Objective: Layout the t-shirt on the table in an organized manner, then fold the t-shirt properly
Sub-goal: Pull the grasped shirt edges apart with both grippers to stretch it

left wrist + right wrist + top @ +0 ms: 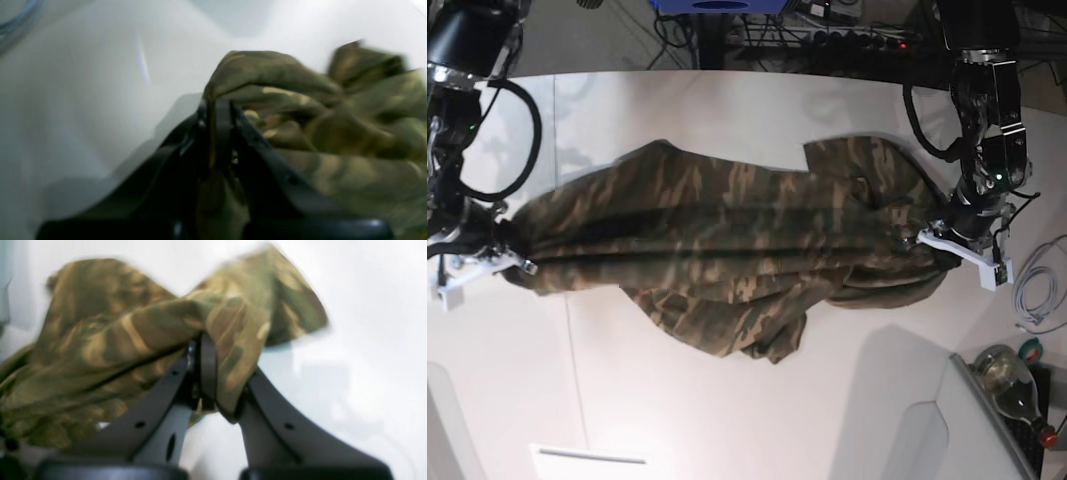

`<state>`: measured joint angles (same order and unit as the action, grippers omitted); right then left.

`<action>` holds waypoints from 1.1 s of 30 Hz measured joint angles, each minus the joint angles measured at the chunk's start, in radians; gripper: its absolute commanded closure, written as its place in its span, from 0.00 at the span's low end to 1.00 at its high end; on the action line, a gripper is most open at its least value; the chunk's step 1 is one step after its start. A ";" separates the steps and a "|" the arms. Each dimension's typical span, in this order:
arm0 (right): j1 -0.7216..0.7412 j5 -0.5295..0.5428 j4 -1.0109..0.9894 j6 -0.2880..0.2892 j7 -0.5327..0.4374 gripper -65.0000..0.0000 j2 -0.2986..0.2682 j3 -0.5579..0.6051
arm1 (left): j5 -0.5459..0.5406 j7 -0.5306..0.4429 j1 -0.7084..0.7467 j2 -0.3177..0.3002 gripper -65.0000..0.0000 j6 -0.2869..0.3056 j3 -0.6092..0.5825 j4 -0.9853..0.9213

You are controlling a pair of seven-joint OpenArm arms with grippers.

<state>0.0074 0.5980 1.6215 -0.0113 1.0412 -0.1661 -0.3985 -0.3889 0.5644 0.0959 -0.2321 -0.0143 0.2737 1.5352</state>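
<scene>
- A wide white tabletop [727, 400] fills the base view, with a thin seam line running down its left part and a curved edge at the lower right
- The t-shirt [717, 250], in olive, brown and tan camouflage, is stretched across the middle of the tabletop between the two arms, bunched into long folds along the line of pull
- One flap of the t-shirt hangs down toward the near side at the centre, and another lump of cloth is heaped near the end on that view's right
- The left gripper [217, 110] has its jaws together, clamped on a pinch of the t-shirt; in the left wrist view the cloth rises over the fingertips and spreads away to the right in blurred folds
- In the base view this left gripper sits at the t-shirt's end on that view's right, well above the tabletop
- The right gripper [203, 350] also has its jaws together, clamped on the t-shirt; in the right wrist view cloth drapes over the tips and down between the two dark fingers
- In the base view the right gripper holds the opposite end, on that view's left
- Beyond the far edge of the tabletop lie dark cables [827, 35]
- On the tabletop near the right edge of the base view lies a coiled pale cord [1037, 290], and below it a glass bottle [1012, 385]
</scene>
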 measured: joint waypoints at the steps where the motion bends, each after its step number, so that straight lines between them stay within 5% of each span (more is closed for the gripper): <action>1: 0.022 -0.001 -0.041 0.000 0.002 0.99 -0.021 0.005 | 0.034 0.001 -0.001 0.004 1.00 0.007 -0.001 -0.011; 8: 0.141 0.005 -0.336 0.003 -0.080 0.97 -0.063 0.073 | 0.161 0.002 0.001 0.068 1.00 0.012 0.002 -0.094; 11: 0.123 -0.003 -0.416 0.000 -0.080 0.86 -0.055 0.027 | 0.161 -0.002 0.009 0.077 1.00 0.013 0.004 -0.129; 16: 0.053 -0.006 -0.319 -0.055 -0.156 0.37 -0.066 0.013 | 0.172 0.001 0.058 0.074 0.32 0.013 0.007 -0.145; 19: -0.043 -0.002 -0.142 -0.061 -0.168 0.28 -0.060 0.017 | 0.171 0.001 0.072 0.074 0.03 0.016 0.032 -0.124; 20: -0.077 -0.006 -0.079 -0.066 -0.166 0.28 -0.060 0.019 | 0.158 0.008 0.077 0.082 0.00 0.018 0.065 -0.094; 24: -0.173 0.000 0.124 -0.056 -0.175 0.29 -0.071 0.019 | 0.132 0.003 0.164 0.074 0.00 0.010 0.168 0.130; 26: -0.173 -0.005 0.126 -0.053 -0.172 0.29 -0.095 0.040 | 0.048 -0.007 0.232 0.068 0.05 0.095 0.148 0.256; 29: -0.120 -0.023 0.048 -0.043 -0.230 0.36 -0.134 0.129 | -0.018 0.003 0.269 0.086 0.46 0.174 -0.037 0.289; 31: -0.054 -0.095 -0.049 -0.038 -0.278 0.58 -0.151 0.199 | -0.006 0.005 0.264 0.112 0.87 0.180 -0.153 0.239; 32: -0.025 -0.131 -0.095 -0.035 -0.293 0.73 -0.160 0.244 | 0.021 0.000 0.264 0.112 1.00 0.177 -0.187 0.210; 33: -0.002 -0.156 -0.136 -0.036 -0.310 0.88 -0.167 0.286 | 0.042 0.002 0.264 0.109 1.00 0.169 -0.208 0.182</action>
<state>0.0055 0.4423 1.4853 -0.0475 0.7315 -0.3332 -0.1123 -0.3473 0.5663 0.3599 -0.1226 0.1543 0.0654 1.7172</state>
